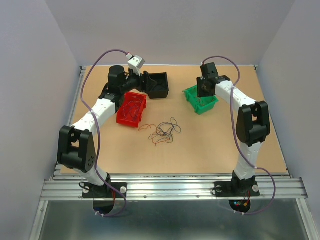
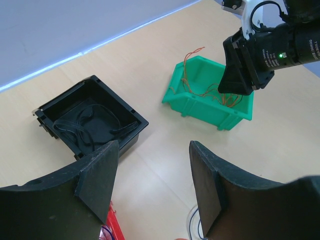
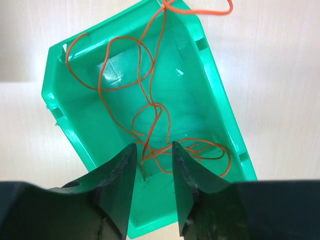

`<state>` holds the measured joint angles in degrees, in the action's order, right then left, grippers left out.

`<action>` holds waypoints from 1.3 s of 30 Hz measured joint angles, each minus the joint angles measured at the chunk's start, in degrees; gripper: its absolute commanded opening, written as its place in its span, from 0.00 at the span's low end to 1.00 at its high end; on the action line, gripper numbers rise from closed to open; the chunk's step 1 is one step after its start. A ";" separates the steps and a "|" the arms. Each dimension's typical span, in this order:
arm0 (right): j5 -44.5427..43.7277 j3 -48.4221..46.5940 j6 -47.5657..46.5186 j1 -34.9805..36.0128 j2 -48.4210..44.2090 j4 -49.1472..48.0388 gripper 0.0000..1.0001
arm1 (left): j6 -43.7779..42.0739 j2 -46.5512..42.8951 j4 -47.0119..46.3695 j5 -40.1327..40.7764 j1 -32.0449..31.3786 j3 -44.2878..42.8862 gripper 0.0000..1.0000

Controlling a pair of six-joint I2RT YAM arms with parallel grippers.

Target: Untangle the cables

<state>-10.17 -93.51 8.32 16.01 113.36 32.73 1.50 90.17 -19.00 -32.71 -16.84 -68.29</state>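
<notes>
Right claw (image 3: 153, 146) hangs narrowly parted over the green bin (image 3: 222, 100) with the orange cables (image 3: 152, 106) loose inside, so lift straight up clear of loops, then take the tangle (image 1: 163, 131) on the table (image 1: 225, 145) left of the green bin; left claw (image 2: 153, 146) spread wide, empty.
</notes>
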 measured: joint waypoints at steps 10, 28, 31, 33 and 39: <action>-0.61 0.85 0.26 0.11 -0.50 -2.38 0.69 | -0.20 0.02 0.02 0.04 -0.04 0.00 0.69; -9.29 -11.15 -5.27 0.15 8.98 -7.80 0.66 | -0.26 0.92 0.17 0.04 -0.04 -0.37 0.69; -10.67 -11.23 -6.67 0.15 10.84 -7.91 0.63 | -0.24 0.96 0.44 0.02 -0.07 -0.48 0.69; -12.07 -11.72 -7.67 0.15 11.91 -7.93 0.60 | -0.26 1.07 0.66 0.02 -0.04 -0.74 0.69; -14.12 -12.22 -9.70 0.15 12.74 -10.38 0.60 | -0.28 1.66 0.94 0.02 -0.04 -1.18 0.69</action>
<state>-24.29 -105.73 -1.39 16.16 126.10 22.35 1.21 91.83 -18.06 -32.69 -16.88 -69.47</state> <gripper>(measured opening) 0.598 0.691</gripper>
